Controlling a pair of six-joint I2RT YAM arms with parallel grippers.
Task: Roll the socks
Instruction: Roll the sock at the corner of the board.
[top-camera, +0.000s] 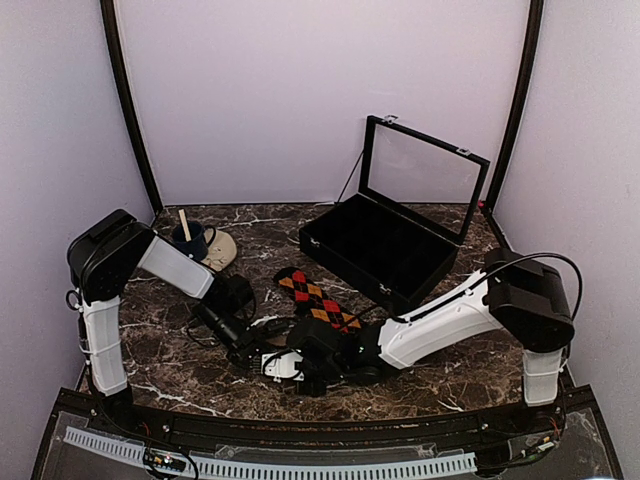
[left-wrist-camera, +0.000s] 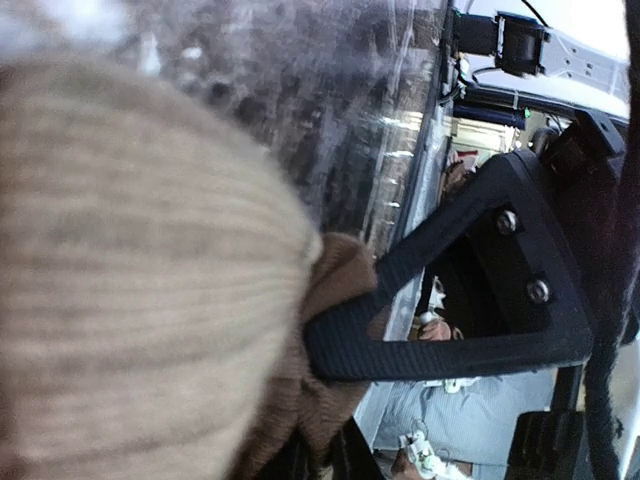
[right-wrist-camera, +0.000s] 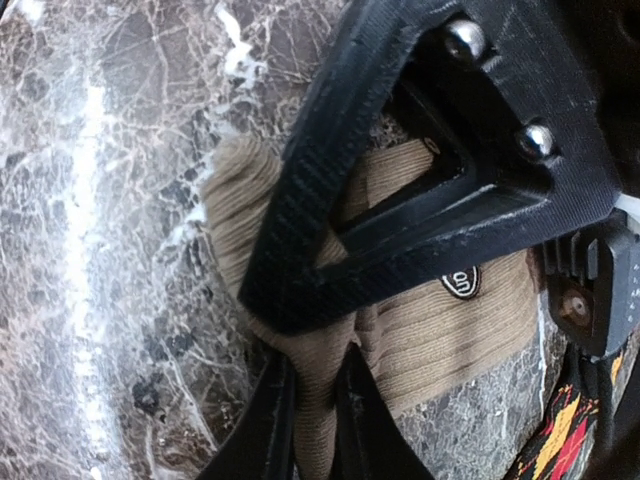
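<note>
Socks: two. The tan sock (right-wrist-camera: 440, 330) lies on the table (top-camera: 450, 375) off the case's (top-camera: 385, 255) near-left corner, toward the arm bases. It is ribbed and bunched, with one round dark label (right-wrist-camera: 460, 283) on it. In the top view both grippers hide it.

The argyle sock (top-camera: 318, 302) lies flat between the case and the tan sock. It is apart from the case, and its near end is just beside the grippers.

Left gripper (top-camera: 255, 345): pressed together on the tan sock. The right wrist view shows the right gripper's two fingers (right-wrist-camera: 265, 430) with a fold of tan fabric pinched between them. The left wrist view shows the left gripper's two fingertips on the fabric.

Right gripper (top-camera: 300, 362): both fingers are on the tan sock, touching it. The jaws are nearly closed.

Case: one, black, standing on the table with its glass lid (top-camera: 425, 170) raised.

Well to the left of the case: one blue mug (top-camera: 192, 242) holding one wooden stick (top-camera: 184, 224), and one tan disc (top-camera: 222, 250) touching the mug.
</note>
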